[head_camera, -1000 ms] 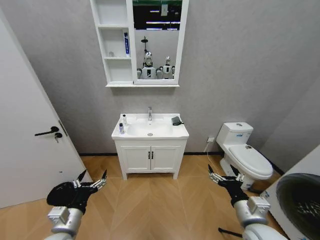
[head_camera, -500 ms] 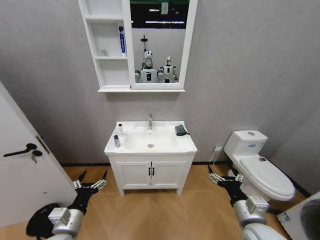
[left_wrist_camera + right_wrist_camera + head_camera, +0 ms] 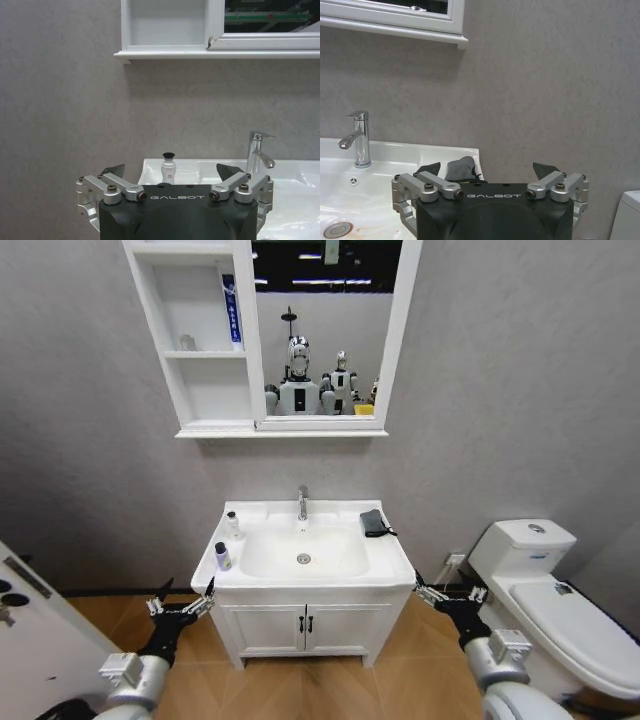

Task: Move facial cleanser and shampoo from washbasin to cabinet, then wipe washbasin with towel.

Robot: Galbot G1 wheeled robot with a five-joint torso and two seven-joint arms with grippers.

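A white washbasin (image 3: 395,562) sits under the wall cabinet (image 3: 160,350). Two small bottles (image 3: 228,541) stand on its left rim, and a dark towel (image 3: 374,522) lies on its right rear corner. Both wrist views show "GALBOT" printed on the gripper bodies. The left gripper (image 3: 181,604) and right gripper (image 3: 447,594) hover low beside the vanity (image 3: 310,625), fingers spread wide and empty.

Head camera: high, facing the wall, looking down on the washbasin (image 3: 303,550), with the cabinet (image 3: 268,335) above.

Wrist cameras: low, level, each behind its own gripper, left gripper (image 3: 170,172) and right gripper (image 3: 487,171), facing the same wall.

All three share the tap (image 3: 301,503) and basin.
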